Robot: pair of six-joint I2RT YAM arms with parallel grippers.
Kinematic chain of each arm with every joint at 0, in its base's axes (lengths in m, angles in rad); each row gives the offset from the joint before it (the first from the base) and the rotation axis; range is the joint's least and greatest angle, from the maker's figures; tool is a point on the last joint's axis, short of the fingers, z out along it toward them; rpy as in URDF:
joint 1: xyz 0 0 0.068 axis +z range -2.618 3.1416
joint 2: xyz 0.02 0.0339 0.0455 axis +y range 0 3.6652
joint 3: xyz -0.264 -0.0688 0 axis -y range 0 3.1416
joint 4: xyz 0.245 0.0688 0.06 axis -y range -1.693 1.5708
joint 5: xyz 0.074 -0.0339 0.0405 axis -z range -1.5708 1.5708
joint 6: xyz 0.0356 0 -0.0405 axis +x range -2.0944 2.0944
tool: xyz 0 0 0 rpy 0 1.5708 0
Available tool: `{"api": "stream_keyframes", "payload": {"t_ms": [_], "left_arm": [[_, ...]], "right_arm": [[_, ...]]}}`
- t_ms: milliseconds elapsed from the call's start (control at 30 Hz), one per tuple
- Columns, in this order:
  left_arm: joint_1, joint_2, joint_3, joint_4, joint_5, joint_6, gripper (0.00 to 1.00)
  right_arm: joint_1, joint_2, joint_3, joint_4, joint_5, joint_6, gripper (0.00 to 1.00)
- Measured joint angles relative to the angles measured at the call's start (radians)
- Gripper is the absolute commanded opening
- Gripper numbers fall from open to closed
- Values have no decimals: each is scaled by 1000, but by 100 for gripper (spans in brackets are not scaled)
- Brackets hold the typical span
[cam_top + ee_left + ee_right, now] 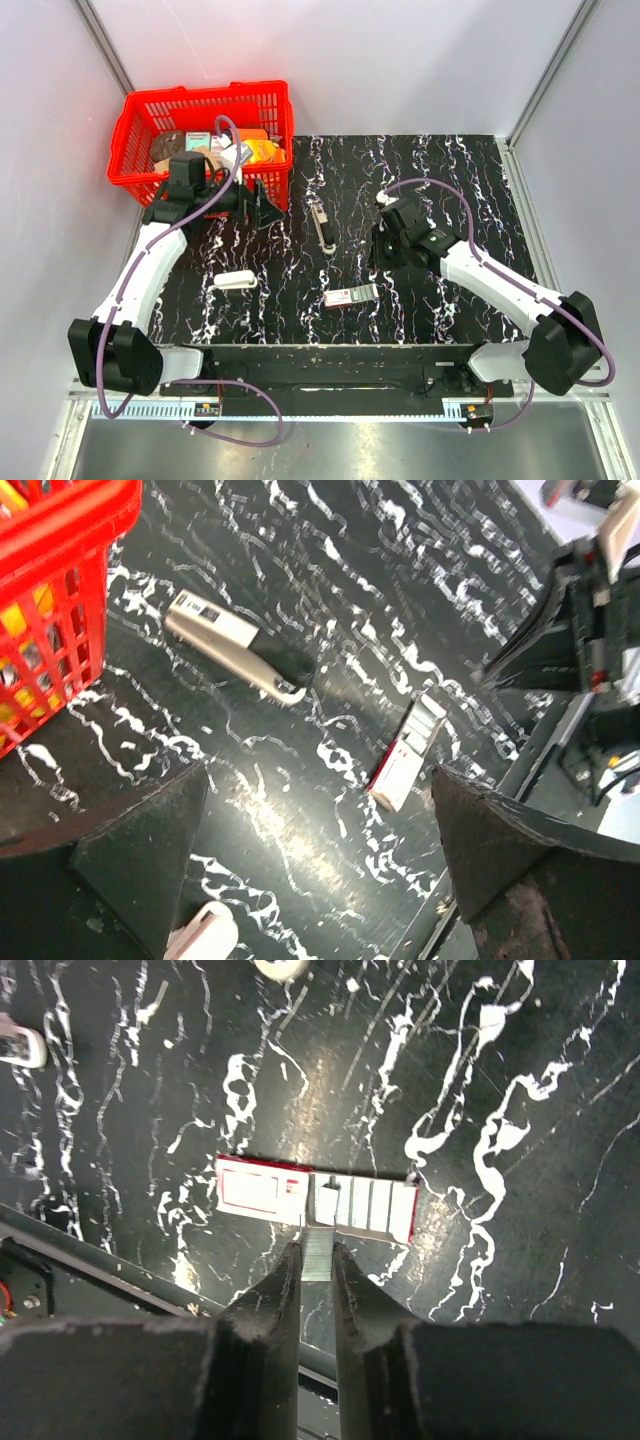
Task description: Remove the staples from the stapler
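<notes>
The stapler (322, 226), slim, black and silvery, lies closed on the black marbled table, mid-table; it also shows in the left wrist view (240, 646). My right gripper (375, 266) is shut on a short silvery strip of staples (316, 1257), held just at the edge of the open red-and-white staple box (316, 1200), which lies flat (352, 295). My left gripper (266, 206) is open and empty, hovering left of the stapler, its fingers (140, 850) wide apart above bare table.
A red basket (200, 110) with several items stands at the back left, close to the left arm. A white oblong piece (236, 280) lies front left. The table's near edge and rail run just below the box.
</notes>
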Motion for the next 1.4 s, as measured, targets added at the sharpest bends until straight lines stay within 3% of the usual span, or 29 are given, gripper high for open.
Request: {"api": "stream_keyframes", "payload": {"t_ms": [400, 733, 1400], "left_arm": [[-111, -9, -166, -20, -89, 140, 99], [-131, -13, -173, -18, -111, 166, 99], [-147, -17, -177, -17, -112, 167, 99]], "right_arm": [[64, 63, -95, 5, 87, -3, 0], [175, 114, -100, 21, 188, 26, 0], [198, 174, -130, 73, 269, 66, 0]]}}
